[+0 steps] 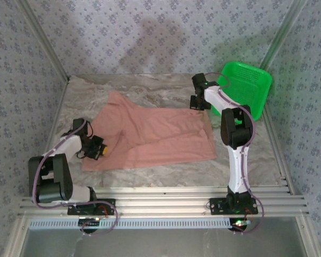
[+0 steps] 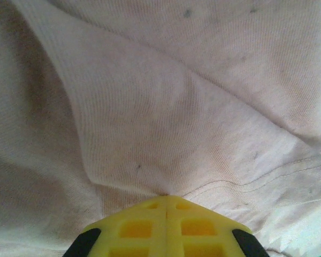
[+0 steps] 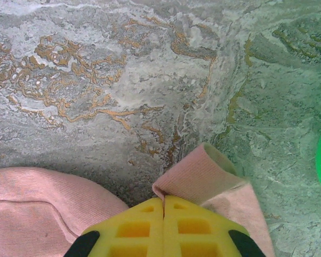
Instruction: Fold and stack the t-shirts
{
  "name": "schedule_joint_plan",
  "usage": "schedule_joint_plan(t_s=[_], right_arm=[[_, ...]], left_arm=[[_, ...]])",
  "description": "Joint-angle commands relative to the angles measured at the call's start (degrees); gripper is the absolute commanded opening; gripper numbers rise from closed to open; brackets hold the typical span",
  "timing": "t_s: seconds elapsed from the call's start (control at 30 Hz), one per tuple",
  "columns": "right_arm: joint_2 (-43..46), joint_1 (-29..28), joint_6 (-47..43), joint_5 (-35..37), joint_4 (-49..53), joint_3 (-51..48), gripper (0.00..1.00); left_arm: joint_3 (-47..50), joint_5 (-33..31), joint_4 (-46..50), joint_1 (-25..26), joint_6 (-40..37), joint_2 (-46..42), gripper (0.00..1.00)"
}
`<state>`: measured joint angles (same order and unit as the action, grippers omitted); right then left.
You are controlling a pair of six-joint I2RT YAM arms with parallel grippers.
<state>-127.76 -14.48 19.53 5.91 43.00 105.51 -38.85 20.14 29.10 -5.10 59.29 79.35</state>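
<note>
Marbled table (image 1: 166, 91) bears one pink t-shirt (image 1: 155, 134) and one green basket (image 1: 246, 85).

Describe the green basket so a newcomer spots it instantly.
Start at the marble-patterned table. At its far right corner, beyond the right arm, sits a bright green perforated plastic basket. Unlike the spread salmon-pink cloth t-shirt left of it, it has raised mesh walls.

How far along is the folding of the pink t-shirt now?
Done: little; the t-shirt lies spread on the table, wrinkled, with no neat fold. In hand: the left hand is shut on cloth at its near-left edge, the right hand on its far-right corner. Left: the folds themselves and the stacking.
</note>
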Motion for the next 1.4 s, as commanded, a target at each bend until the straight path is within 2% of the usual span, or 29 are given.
schedule_joint_plan(t_s=[0.0,0.1,0.2,0.43,0.83,1.37], right_arm=[[1.38,0.42,-1.04,-0.87,0.64,-0.75,0.0],[1.47,0.53,-1.06,-1.0,0.48,-1.01,0.0],[1.6,0.51,-0.9,-1.25,0.29,-1.38,0.0],[2.23,0.55,-1.0,-1.25,0.24,-2.0,0.0],[3.7,0.51,-0.92,-1.19,-0.68,-3.82,0.0],[3.87,0.56,-1.07,-1.42,-0.66,-4.11,0.0]], left_arm=[[-0.78,-0.23,5.15,0.55,-1.02,-4.38,0.17],[2.02,-0.39,5.66,0.54,-0.23,-7.41,0.3],[3.47,-0.63,5.53,0.67,-0.26,-7.42,0.37],[3.69,-2.2,4.73,0.82,-1.06,-6.02,0.4],[5.64,-2.58,-5.08,1.81,3.02,-4.77,0.39],[4.46,-2.24,-3.45,1.8,2.63,-6.93,0.24]])
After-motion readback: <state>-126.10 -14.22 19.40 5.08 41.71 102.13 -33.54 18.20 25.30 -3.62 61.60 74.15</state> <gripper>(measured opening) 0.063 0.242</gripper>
